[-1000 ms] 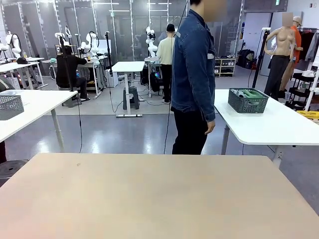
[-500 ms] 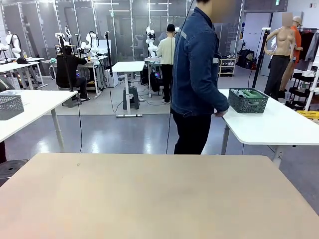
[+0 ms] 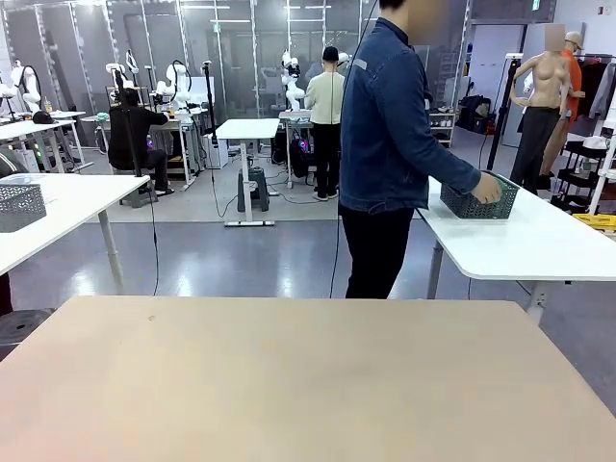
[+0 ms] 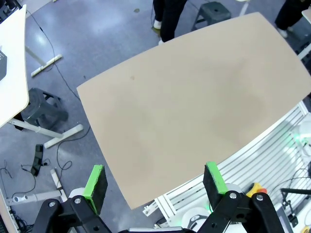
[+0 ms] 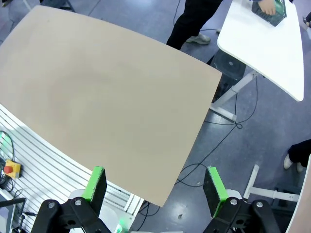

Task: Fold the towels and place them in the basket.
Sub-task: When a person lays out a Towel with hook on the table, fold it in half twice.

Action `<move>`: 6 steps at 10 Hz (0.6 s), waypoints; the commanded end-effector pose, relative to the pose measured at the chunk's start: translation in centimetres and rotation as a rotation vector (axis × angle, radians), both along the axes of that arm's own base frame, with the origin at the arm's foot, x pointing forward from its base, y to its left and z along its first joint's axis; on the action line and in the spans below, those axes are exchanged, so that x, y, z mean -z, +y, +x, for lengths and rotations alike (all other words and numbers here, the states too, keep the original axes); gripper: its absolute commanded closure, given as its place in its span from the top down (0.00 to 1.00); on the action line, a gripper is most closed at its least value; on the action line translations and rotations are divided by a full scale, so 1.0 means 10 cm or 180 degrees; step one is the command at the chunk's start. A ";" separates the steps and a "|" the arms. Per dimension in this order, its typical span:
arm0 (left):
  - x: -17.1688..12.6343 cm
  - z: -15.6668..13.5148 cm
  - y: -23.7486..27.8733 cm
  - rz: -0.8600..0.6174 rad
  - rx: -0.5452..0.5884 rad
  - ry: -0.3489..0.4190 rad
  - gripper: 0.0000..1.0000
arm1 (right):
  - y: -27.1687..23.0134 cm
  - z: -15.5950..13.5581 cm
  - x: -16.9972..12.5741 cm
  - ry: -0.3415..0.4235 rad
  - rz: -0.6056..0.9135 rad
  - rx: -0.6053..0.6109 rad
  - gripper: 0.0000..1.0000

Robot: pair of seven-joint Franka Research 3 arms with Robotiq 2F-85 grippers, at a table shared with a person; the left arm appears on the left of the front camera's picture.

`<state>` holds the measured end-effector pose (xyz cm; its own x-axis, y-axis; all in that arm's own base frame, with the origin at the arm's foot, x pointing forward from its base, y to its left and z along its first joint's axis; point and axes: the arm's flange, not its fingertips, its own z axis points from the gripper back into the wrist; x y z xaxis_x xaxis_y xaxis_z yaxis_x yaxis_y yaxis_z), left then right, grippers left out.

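Basket [image 3: 466, 207] is sitting on white side table [image 3: 544, 245] at R of front view, well apart from beige work table [image 3: 289, 375] in foreground. Person [image 3: 385, 135] in denim jacket & dark trousers is standing betw. the two tables, leaning toward side table w/ one arm reaching out. Person's hand [image 3: 489, 190] is resting on basket's near rim. Whether the fingers are actually gripping it, can't tell. Towels [image 5: 279, 6] are showing as a bit of green inside basket, just beside that hand in R wrist view. They're too small to tell how many or whether folded.

L gripper [image 4: 154, 180] is hovering high above near side of work table. Its jaws are standing wide apart, green pads [image 4: 95, 182] facing each other w/ nothing betw. them. R gripper [image 5: 154, 184] is hanging likewise high above the table's near edge, jaws spread wide, holding nothing. Work table top is showing plain beige under both.

Second grey mesh basket [image 3: 19, 206] is sitting on another white table [image 3: 72, 197] at far L of front view. Other people are standing & sitting at benches in bg.
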<state>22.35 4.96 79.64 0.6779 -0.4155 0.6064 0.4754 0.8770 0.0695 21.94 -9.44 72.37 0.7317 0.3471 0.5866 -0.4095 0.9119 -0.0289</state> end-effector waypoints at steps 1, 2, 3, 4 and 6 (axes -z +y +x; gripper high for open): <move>0.00 0.01 -0.01 0.0001 0.0017 -0.0007 1.00 | 0.00 -0.01 -0.01 -0.0009 0.0000 0.0000 1.00; 0.00 0.01 -0.01 0.0001 0.0017 -0.0007 1.00 | 0.00 -0.01 -0.01 -0.0009 0.0000 0.0000 1.00; 0.00 0.01 -0.01 0.0001 0.0017 -0.0007 1.00 | 0.00 -0.01 -0.01 -0.0009 0.0000 0.0000 1.00; 0.00 0.01 -0.01 0.0001 0.0017 -0.0007 1.00 | 0.00 -0.01 -0.01 -0.0009 0.0000 0.0000 1.00; 0.00 0.01 -0.01 0.0001 0.0017 -0.0007 1.00 | 0.00 -0.01 -0.01 -0.0009 0.0000 0.0000 1.00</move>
<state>22.35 4.96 79.64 0.6779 -0.4155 0.6064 0.4754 0.8770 0.0695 21.94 -9.44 72.37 0.7317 0.3471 0.5867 -0.4095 0.9119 -0.0289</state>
